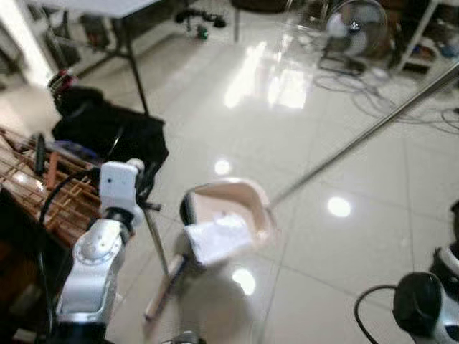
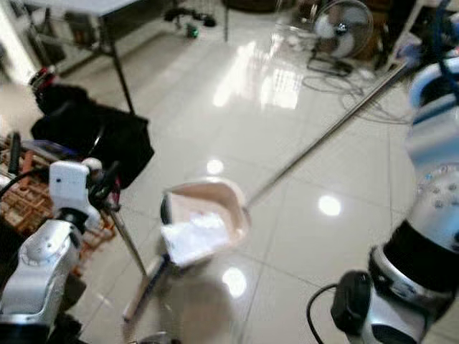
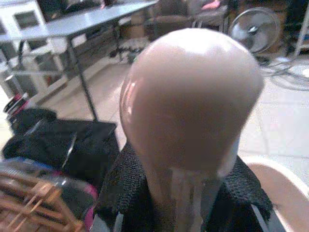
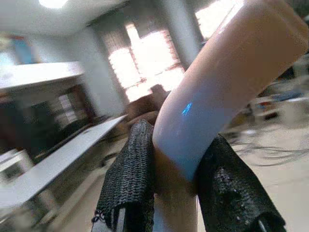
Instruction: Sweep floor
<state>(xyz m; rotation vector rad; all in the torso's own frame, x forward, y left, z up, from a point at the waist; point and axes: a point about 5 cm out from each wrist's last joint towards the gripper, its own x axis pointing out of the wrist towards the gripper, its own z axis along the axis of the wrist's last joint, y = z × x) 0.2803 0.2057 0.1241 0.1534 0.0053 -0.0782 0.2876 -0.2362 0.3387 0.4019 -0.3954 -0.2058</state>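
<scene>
A pink dustpan point(image 1: 240, 201) hangs blurred over the glossy floor with a white crumpled wad point(image 1: 215, 240) in it. A thin dark rod point(image 1: 156, 240) runs from below the pan up to my left gripper point(image 3: 183, 188), which is shut on the rod's rounded pink knob point(image 3: 190, 96). A long silver pole point(image 1: 358, 136) slants from the pan up to the right. My right gripper point(image 4: 176, 179) is shut on its pale pink handle point(image 4: 217, 92). Below the pan a pink bar point(image 1: 161, 294) sits at the end of the thin rod; it is the broom's head.
A black bag point(image 1: 107, 129) and a wooden rack point(image 1: 36, 179) lie close on the left. Behind them stands a table on dark legs point(image 1: 136, 72). A fan point(image 1: 355, 29) and loose cables point(image 1: 373, 97) sit at the far right. Open tile floor point(image 1: 237, 129) stretches ahead.
</scene>
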